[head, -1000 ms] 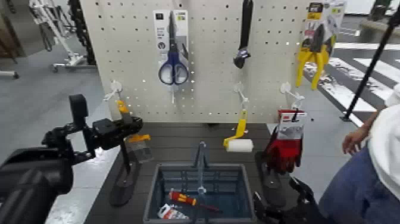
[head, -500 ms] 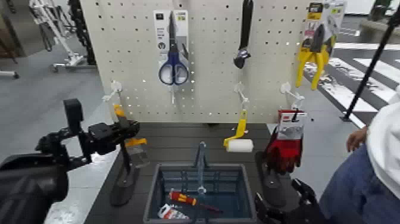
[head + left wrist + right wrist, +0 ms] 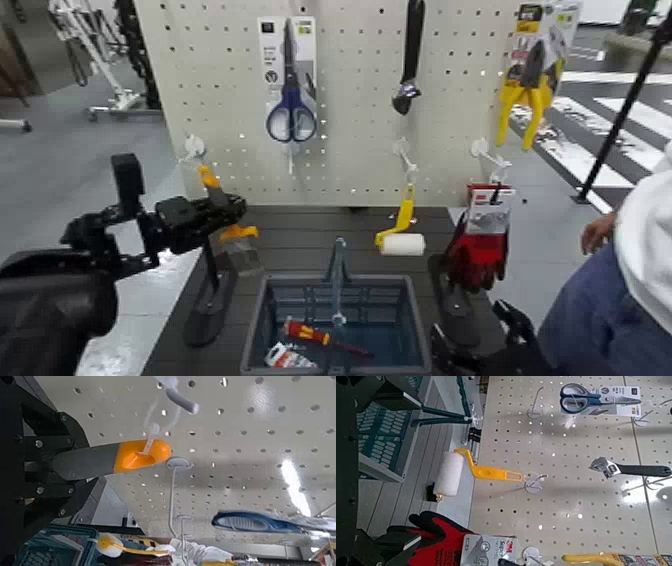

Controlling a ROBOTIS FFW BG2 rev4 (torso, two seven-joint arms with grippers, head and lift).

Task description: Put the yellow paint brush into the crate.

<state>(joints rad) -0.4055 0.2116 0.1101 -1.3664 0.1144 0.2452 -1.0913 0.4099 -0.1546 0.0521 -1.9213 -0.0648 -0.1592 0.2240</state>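
Brush [image 3: 236, 232] shifted inward, left jaws [image 3: 222, 207] shut

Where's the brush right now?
In the head view, the brush is on the left, shut in the left gripper before the pegboard's lower left corner, left of the crate and above its rim.

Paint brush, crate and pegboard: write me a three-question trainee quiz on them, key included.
1. Multiple choice: what holds the paint brush?
a) right hand
b) left hand
c) the person

2. True or false: the paint brush already lies in the crate.

3. Fill in: on the pegboard, the scissors have ____ handles.

Key: 1 b; 2 false, it is up by the pegboard, outside the crate; 3 blue.
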